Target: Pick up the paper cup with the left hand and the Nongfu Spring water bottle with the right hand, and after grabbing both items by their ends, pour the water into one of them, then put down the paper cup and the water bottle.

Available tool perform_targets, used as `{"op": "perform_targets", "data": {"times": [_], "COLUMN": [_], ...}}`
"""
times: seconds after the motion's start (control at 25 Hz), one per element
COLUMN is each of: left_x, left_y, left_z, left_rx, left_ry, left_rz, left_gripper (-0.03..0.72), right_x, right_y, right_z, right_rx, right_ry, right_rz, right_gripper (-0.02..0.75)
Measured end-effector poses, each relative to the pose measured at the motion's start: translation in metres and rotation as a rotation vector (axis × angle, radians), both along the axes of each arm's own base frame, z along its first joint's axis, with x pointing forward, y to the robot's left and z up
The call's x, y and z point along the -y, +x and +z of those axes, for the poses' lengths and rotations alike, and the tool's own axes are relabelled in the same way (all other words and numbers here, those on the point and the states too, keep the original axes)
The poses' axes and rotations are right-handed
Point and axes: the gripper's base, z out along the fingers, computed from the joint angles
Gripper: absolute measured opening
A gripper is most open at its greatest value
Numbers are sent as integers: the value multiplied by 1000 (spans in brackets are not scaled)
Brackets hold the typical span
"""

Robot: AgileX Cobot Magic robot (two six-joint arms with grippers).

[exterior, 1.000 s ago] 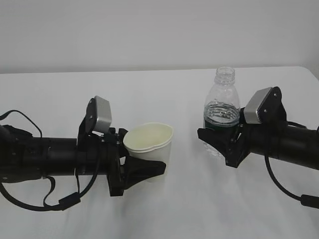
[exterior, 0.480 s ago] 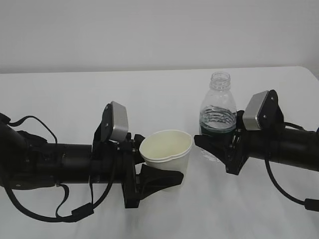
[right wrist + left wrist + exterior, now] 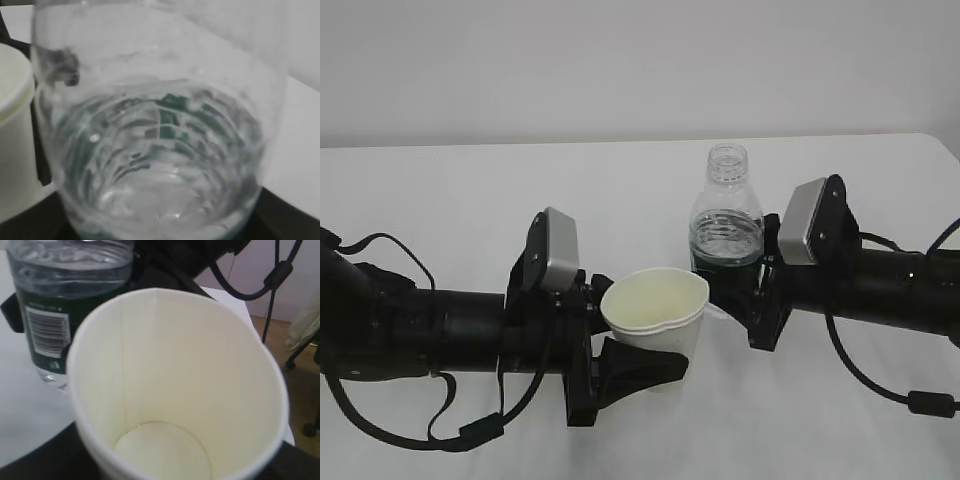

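The paper cup [image 3: 655, 315] is matt white paper; the Nongfu Spring water bottle [image 3: 727, 225] is clear, glossy, ribbed plastic; the worktop [image 3: 440, 210] looks smooth, matt

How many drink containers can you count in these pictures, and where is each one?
2. The paper cup sits in the left gripper, left of centre. The water bottle stands upright in the right gripper, just right of the cup. None seems hidden.

cup [image 3: 655, 310] left, in left tool [image 3: 620, 345] | bottle [image 3: 726, 235] right, just beside and behind cup, in right tool [image 3: 745, 300] | water [image 3: 725, 240] in bottle | both over bench [image 3: 620, 190]
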Motion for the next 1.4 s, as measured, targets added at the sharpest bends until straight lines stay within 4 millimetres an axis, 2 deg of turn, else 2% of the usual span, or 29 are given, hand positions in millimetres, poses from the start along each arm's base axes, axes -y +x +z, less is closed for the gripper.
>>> {"op": "perform_targets", "data": {"times": [0.68, 1.4], "left_x": [0, 0], "left_y": [-2, -2], "left_z": [-1, -1], "left_rx": [6, 6], "left_ry": [10, 10], "left_rz": [-28, -28], "left_gripper": [464, 464], "right_x": [-6, -7], "right_y": [28, 35], "right_z": [22, 28], "right_rx": [157, 341], "right_ry": [-17, -111], "right_rz": [19, 59], "right_gripper": [473, 473]}}
